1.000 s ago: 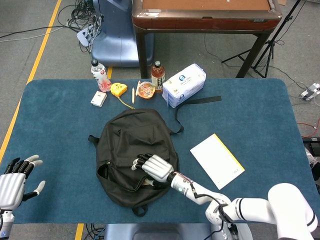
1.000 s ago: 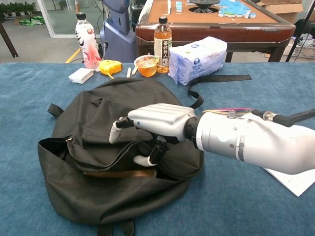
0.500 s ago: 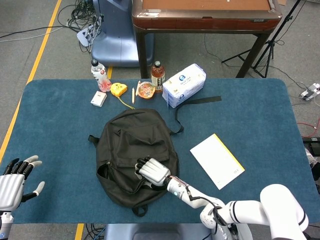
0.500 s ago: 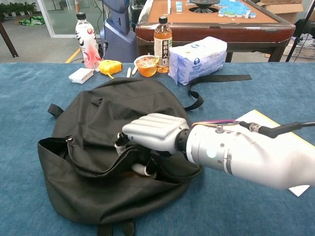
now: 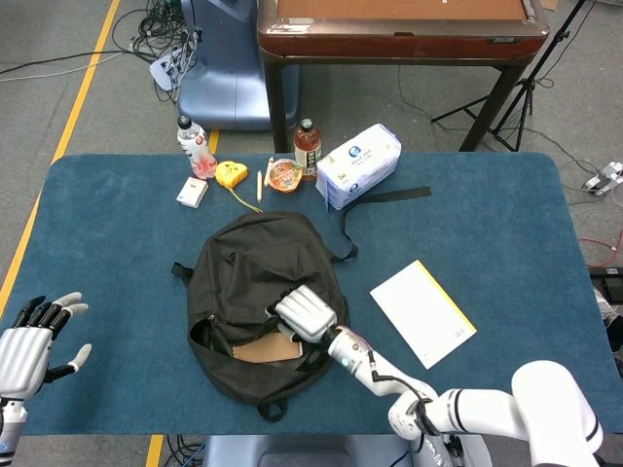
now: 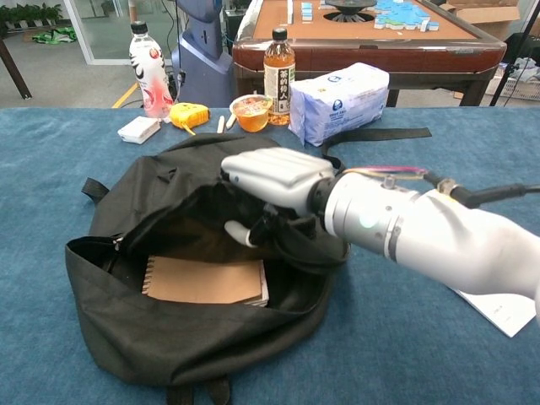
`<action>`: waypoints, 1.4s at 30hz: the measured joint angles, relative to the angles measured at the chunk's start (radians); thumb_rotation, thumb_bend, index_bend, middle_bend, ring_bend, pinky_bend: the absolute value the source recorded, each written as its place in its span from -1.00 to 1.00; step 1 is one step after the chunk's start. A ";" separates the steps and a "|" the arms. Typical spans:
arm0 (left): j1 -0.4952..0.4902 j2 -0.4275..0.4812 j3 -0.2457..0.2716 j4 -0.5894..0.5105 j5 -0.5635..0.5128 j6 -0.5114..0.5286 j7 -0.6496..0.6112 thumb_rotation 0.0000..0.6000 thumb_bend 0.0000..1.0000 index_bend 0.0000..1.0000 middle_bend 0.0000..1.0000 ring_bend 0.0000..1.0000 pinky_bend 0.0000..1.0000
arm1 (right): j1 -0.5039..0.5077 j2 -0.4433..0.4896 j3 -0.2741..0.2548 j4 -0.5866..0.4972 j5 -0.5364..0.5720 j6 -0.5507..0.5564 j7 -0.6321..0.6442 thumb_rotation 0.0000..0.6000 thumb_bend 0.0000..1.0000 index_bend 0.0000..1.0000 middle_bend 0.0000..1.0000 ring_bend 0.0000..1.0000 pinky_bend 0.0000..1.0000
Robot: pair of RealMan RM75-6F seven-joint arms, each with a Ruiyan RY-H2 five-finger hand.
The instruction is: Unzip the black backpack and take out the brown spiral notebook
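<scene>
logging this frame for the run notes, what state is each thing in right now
black backpack: unzipped, flap lifted, mouth wide open
brown spiral notebook: lying flat inside the backpack, not yet gripped
right hand: grips the backpack flap and holds it up
left hand: holds nothing, fingers apart, at the table's near left edge
white booklet: closed, flat on the table
tea bottle: upright, capped
pink bottle: upright, capped
</scene>
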 measured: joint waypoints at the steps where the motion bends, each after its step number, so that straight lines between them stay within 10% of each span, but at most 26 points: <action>1: -0.009 0.000 -0.003 0.005 0.007 -0.005 -0.014 1.00 -0.49 -0.42 -0.57 -0.58 -0.82 | -0.001 0.007 0.010 -0.003 0.007 0.006 0.000 1.00 0.29 0.61 0.15 -0.13 -0.08; 17: -0.200 -0.039 -0.029 0.095 0.234 -0.020 -0.392 1.00 -0.49 -0.06 0.01 -0.07 -0.10 | 0.023 0.026 0.121 0.000 0.189 0.052 -0.092 1.00 0.29 0.62 0.15 -0.12 -0.08; 42: -0.458 -0.248 0.042 0.328 0.442 -0.070 -0.511 1.00 -0.49 -0.02 0.08 -0.01 0.01 | 0.199 0.003 0.184 0.025 0.451 -0.010 -0.247 1.00 0.29 0.62 0.15 -0.09 -0.08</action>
